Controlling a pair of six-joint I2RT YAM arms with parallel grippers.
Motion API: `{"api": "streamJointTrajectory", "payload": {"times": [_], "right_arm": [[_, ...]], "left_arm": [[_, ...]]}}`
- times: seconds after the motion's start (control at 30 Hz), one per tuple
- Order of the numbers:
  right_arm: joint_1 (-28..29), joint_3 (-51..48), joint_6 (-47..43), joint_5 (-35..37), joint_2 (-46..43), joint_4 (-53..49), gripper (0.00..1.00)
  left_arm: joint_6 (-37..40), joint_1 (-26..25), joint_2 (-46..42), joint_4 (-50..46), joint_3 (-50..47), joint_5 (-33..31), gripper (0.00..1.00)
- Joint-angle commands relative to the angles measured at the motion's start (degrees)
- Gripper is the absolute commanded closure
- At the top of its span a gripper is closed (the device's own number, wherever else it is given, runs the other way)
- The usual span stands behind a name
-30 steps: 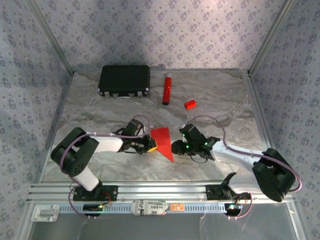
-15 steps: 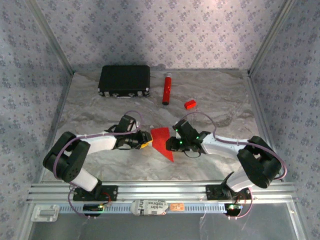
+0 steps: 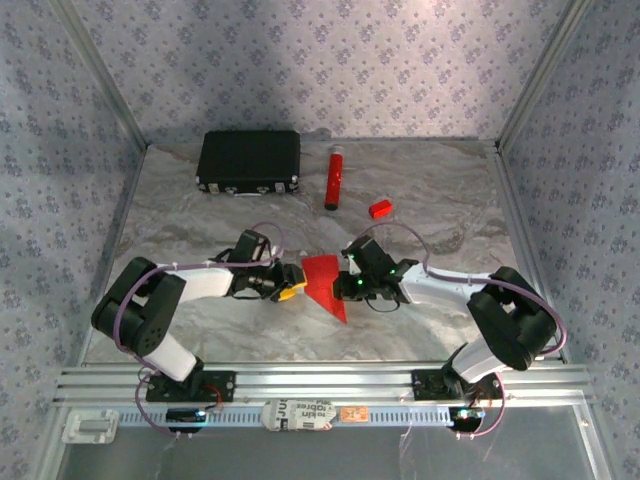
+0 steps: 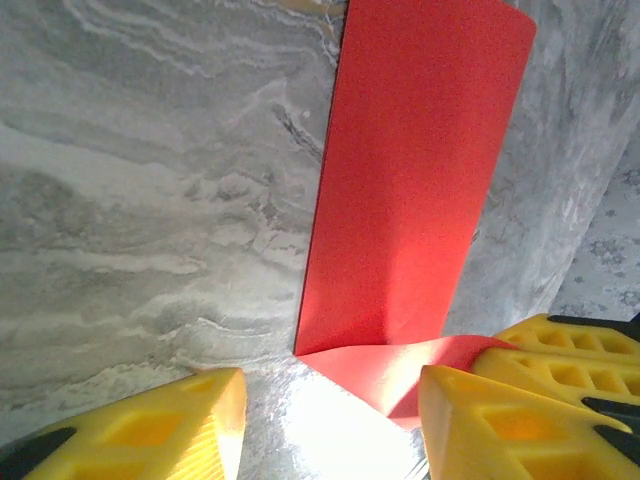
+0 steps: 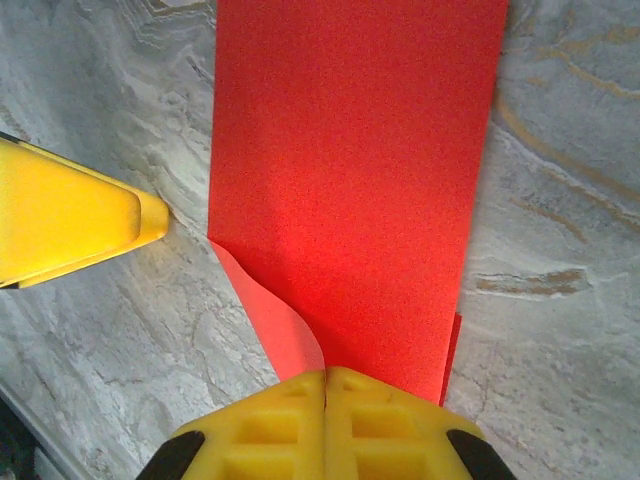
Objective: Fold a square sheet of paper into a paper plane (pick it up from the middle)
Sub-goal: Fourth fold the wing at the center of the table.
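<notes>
1. Red paper sheet (image 3: 324,281), partly folded, lies mid-way across the desk (image 3: 440,200) between both arms, its long axis running away from the bases
2. Right end effector (image 3: 348,284) is pinched shut on the sheet's right edge
3. Left end effector (image 3: 291,288), jaws partly apart and holding nothing, sits just left, a curled corner at one fingertip

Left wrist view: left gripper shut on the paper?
No, the left gripper stands open, jaws well apart, with the curled corner of the paper between them.

The red paper sheet (image 3: 322,279) is seen folded into a pointed strip at frame centre; one layer is curled upward.
</notes>
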Motion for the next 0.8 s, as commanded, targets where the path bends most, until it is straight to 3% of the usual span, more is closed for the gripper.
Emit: {"api": "streamJointTrajectory", "payload": {"times": [0.0, 0.37, 0.63, 0.77], "right_arm": [[-0.7, -1.1, -1.0, -2.1, -1.6, 1.1, 0.96], [-4.3, -5.0, -1.2, -6.5, -6.1, 3.9, 0.97], [-5.9, -6.0, -1.6, -7.6, -6.7, 4.7, 0.97], [-6.3, -6.3, -1.6, -8.0, -6.7, 4.8, 0.96]], "left_arm": [[1.1, 0.6, -0.1, 0.1, 2.2, 2.2, 0.47], [0.6, 0.8, 2.0, 0.6, 6.0, 5.1, 0.37], [-0.6, 0.8, 5.1, 2.7, 7.7, 7.4, 0.37], [-1.0, 0.8, 6.6, 3.8, 9.2, 8.9, 0.43]]}}
